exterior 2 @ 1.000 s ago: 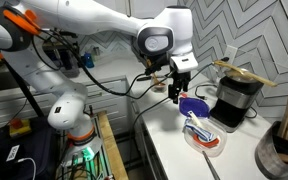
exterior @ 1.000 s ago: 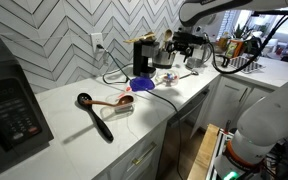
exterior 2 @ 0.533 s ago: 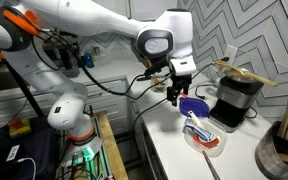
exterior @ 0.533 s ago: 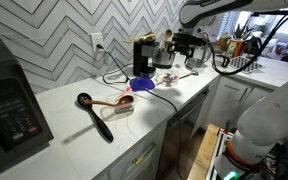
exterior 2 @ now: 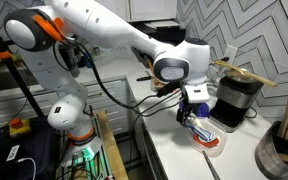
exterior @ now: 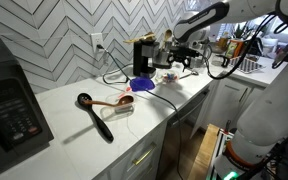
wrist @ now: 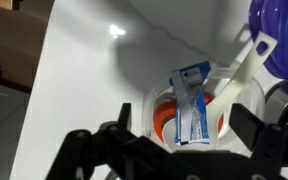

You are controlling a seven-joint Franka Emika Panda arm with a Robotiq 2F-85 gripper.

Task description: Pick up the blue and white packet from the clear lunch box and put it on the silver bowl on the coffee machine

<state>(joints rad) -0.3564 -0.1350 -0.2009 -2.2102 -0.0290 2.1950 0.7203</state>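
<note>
The blue and white packet [wrist: 191, 100] lies in the clear lunch box [wrist: 152, 100] on top of an orange-red item, with a white plastic spoon [wrist: 240, 72] beside it. My gripper [wrist: 184, 142] is open and hovers right above the box, its fingers on either side of the packet and apart from it. In both exterior views the gripper [exterior 2: 194, 108] [exterior: 180, 62] hangs over the lunch box [exterior 2: 208, 140] on the white counter. The black coffee machine [exterior 2: 234, 104] [exterior: 144, 58] stands behind it. The silver bowl [exterior 2: 241, 84] sits beside the machine.
A round blue-purple lid [exterior 2: 192, 102] [wrist: 280, 35] lies between box and machine. A black ladle [exterior: 96, 118] and a small clear container [exterior: 120, 104] lie further along the counter. A black microwave-like appliance [exterior: 9, 100] stands at the end. The counter edge [exterior 2: 159, 135] is close to the box.
My gripper has moved down and towards the coffee machine, from beside the blue lid to just above the lunch box. It stays open. The packet has not moved.
</note>
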